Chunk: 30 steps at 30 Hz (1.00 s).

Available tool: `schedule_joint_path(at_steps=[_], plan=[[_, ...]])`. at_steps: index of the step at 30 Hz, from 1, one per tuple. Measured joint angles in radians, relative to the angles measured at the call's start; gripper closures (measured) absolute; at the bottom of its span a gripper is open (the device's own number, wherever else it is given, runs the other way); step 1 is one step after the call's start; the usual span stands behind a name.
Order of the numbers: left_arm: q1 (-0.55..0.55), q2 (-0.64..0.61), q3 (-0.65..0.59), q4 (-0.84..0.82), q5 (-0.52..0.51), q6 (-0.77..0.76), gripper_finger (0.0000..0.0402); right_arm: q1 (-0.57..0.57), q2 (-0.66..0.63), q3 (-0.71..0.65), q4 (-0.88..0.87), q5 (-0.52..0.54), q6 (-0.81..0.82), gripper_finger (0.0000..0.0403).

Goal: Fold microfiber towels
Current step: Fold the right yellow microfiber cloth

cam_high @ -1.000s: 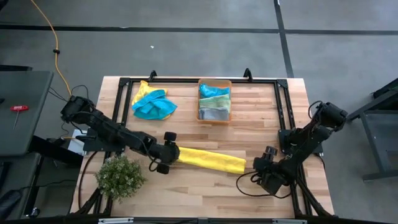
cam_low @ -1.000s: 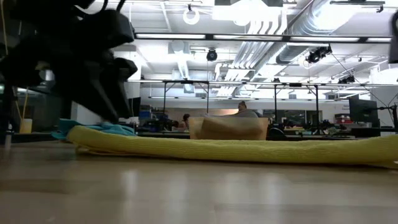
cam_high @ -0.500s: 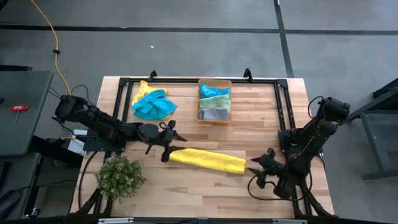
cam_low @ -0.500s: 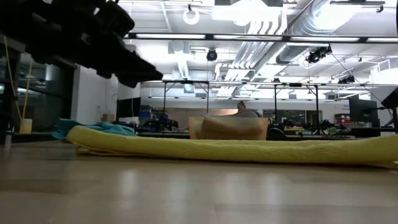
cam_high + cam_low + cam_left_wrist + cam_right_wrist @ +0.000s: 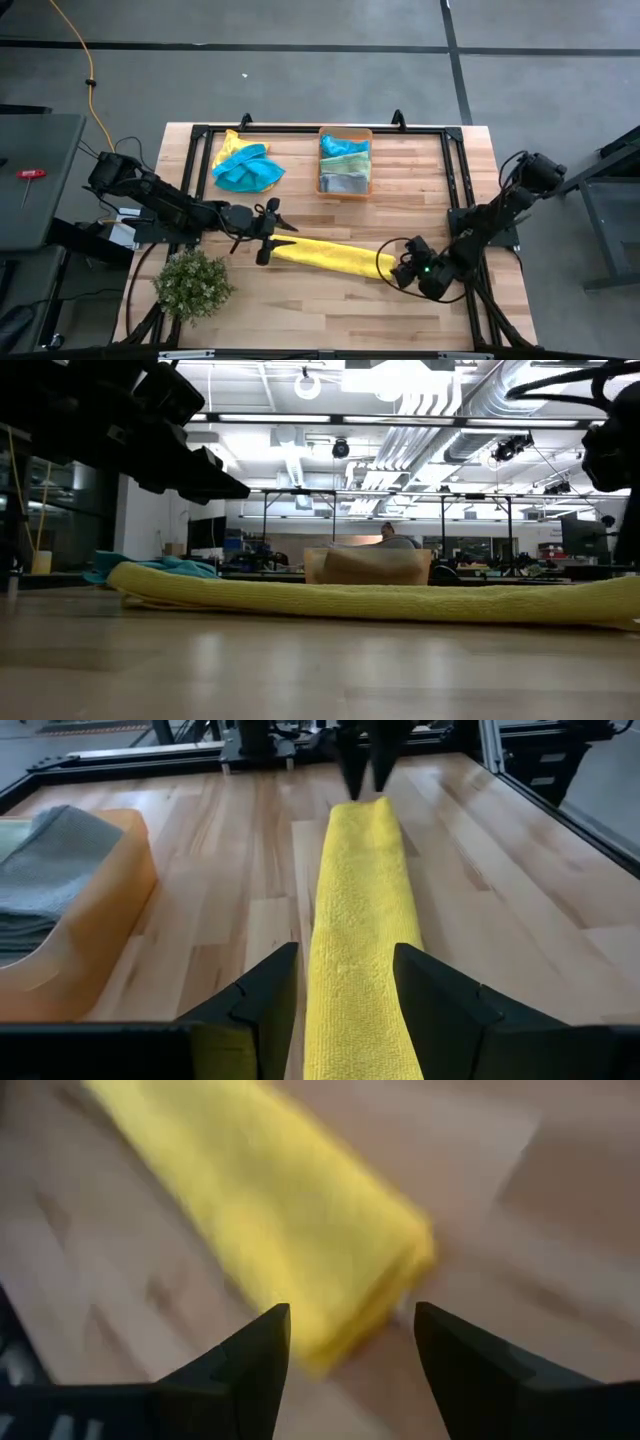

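A yellow microfiber towel [image 5: 335,256], folded into a long narrow strip, lies flat on the wooden table, running left to right. My left gripper [image 5: 283,236] hovers open just above its left end, fingers nearly level and pointing along the strip [image 5: 360,920]. My right gripper [image 5: 399,270] is open above the right end [image 5: 330,1270] and slants down at it. In the low view my left gripper hangs clear above the towel [image 5: 380,600]. A crumpled teal-blue towel [image 5: 246,168] lies on another yellow one at the far left.
An orange bin [image 5: 345,187] at the far middle holds folded teal, green and grey towels [image 5: 345,160]. A small bushy plant [image 5: 192,283] stands at the near left corner. A black frame [image 5: 455,160] runs along the table's far and side edges. Bare wood lies near the front edge.
My left gripper has risen off the towel's left end and tipped from pointing down to nearly level. My right gripper has rolled about its axis and shifted left toward the towel's right end. The yellow towel has stayed where it was.
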<state>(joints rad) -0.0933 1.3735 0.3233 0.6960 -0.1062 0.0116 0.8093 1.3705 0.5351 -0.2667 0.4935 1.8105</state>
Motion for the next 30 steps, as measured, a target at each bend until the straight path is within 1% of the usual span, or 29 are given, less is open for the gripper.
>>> schedule_joint_path(at_steps=[1, 3, 8, 13, 18, 21, 30], plan=[[0.0, 0.0, 0.0, 0.0, 0.0, -0.001, 0.0247, -0.005, -0.009, 0.004, 0.0, -0.038, 0.011, 0.0197], [0.0, 0.0, 0.0, 0.0, 0.0, -0.008, 0.0247, -0.005, -0.016, 0.01, 0.003, -0.056, 0.057, 0.0197], [0.0, 0.0, 0.0, -0.001, -0.012, -0.007, 0.0247, -0.004, -0.007, 0.012, 0.005, -0.042, 0.147, 0.0197], [0.0, 0.0, 0.0, -0.002, -0.015, -0.007, 0.0247, -0.016, 0.052, 0.006, 0.012, -0.038, 0.217, 0.0197], [0.0, 0.0, 0.0, -0.003, -0.017, -0.008, 0.0247, -0.047, 0.099, 0.006, 0.117, -0.031, 0.183, 0.0197], [0.0, 0.001, 0.0, -0.003, -0.037, -0.008, 0.0247, -0.067, 0.123, 0.006, 0.167, -0.035, 0.156, 0.0197], [0.0, 0.001, 0.0, -0.003, -0.046, -0.008, 0.0247, -0.1, 0.149, 0.01, 0.151, -0.059, 0.145, 0.0198]])
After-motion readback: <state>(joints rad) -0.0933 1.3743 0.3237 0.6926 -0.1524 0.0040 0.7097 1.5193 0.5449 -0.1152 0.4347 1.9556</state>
